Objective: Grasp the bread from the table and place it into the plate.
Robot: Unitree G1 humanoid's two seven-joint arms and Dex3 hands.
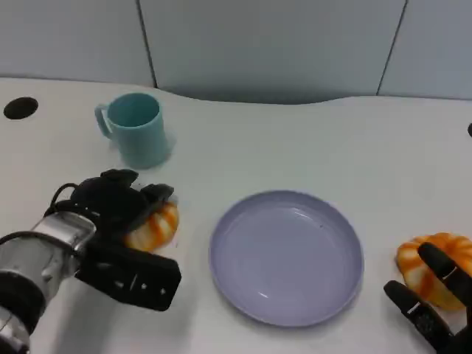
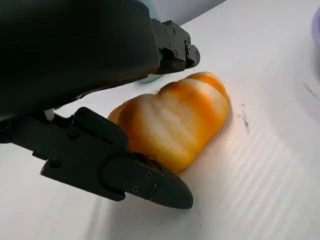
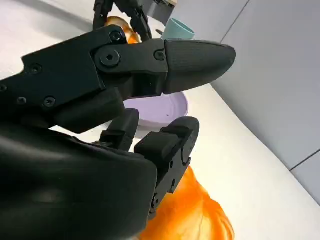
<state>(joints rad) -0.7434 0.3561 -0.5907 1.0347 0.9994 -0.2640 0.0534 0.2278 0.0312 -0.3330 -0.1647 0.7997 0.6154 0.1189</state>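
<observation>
An orange-and-white striped bread (image 1: 156, 227) lies on the white table left of the lavender plate (image 1: 286, 254). My left hand (image 1: 118, 210) reaches over it from the left. In the left wrist view the bread (image 2: 175, 122) sits between the thumb (image 2: 125, 175), which touches its side, and the upper fingers (image 2: 172, 47), which stand just off it. The bread rests on the table. A second orange bread (image 1: 435, 273) lies right of the plate, with my right hand (image 1: 435, 302) beside it and its fingers (image 3: 165, 150) spread above that bread (image 3: 195, 215).
A teal mug (image 1: 136, 129) stands behind my left hand. A round black hole (image 1: 21, 108) marks the table's far left. The table's back edge curves below a grey wall.
</observation>
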